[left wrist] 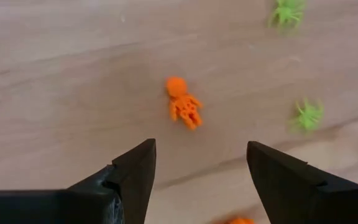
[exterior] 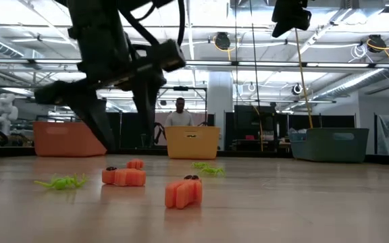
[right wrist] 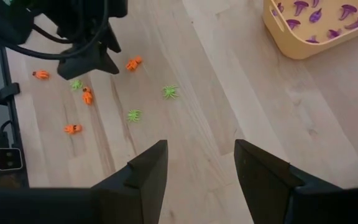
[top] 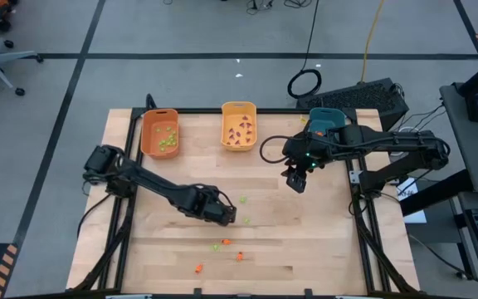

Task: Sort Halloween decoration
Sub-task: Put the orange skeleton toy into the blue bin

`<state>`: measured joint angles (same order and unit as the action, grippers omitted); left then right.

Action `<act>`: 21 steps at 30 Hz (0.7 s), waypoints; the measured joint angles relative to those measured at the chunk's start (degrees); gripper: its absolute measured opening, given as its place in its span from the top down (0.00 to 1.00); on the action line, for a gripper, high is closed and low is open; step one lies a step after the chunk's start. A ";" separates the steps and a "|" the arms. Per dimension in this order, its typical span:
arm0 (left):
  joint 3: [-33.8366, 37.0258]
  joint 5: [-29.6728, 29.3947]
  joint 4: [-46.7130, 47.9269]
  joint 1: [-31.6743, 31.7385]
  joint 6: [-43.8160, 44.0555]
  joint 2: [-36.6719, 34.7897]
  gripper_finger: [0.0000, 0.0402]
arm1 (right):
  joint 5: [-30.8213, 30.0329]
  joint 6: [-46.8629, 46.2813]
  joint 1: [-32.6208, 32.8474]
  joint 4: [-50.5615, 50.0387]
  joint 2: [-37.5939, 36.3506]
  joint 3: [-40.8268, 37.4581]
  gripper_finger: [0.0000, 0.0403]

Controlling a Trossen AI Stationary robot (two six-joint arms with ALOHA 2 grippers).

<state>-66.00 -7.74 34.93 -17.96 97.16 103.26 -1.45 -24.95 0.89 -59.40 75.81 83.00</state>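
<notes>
The left gripper [left wrist: 201, 180] is hovering with its fingers spread over an orange skeleton trinket [left wrist: 184, 104], the arm reaching low across the wooden table [top: 322, 241]. Green spider trinkets [left wrist: 307, 114] are lying nearby. The right gripper [right wrist: 197, 171] is hanging released, raised beside the yellow bin [top: 239, 127] of purple trinkets [right wrist: 319, 15].

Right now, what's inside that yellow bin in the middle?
The yellow bin holds purple trinkets, mushroom-like in the right wrist view. Only part of the bin shows there, and overhead they are too small to count.
</notes>
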 joint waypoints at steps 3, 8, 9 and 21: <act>0.00 -0.76 -0.02 0.03 0.05 1.34 0.39 | 0.00 0.60 0.00 -0.02 0.00 0.00 0.58; 0.00 -0.80 -0.16 0.08 0.05 3.62 0.44 | 0.00 1.02 -0.02 0.00 0.00 0.00 0.58; 0.00 -0.82 -0.15 0.13 0.05 3.83 0.46 | 0.00 1.12 -0.02 0.00 0.00 0.00 0.58; -0.02 -1.78 -0.76 2.63 -2.11 4.15 0.60 | -0.03 1.86 -0.02 -0.04 0.00 0.00 0.58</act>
<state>-66.02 -9.52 34.16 -15.33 95.04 107.42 -1.48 -23.09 0.86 -59.44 75.81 83.00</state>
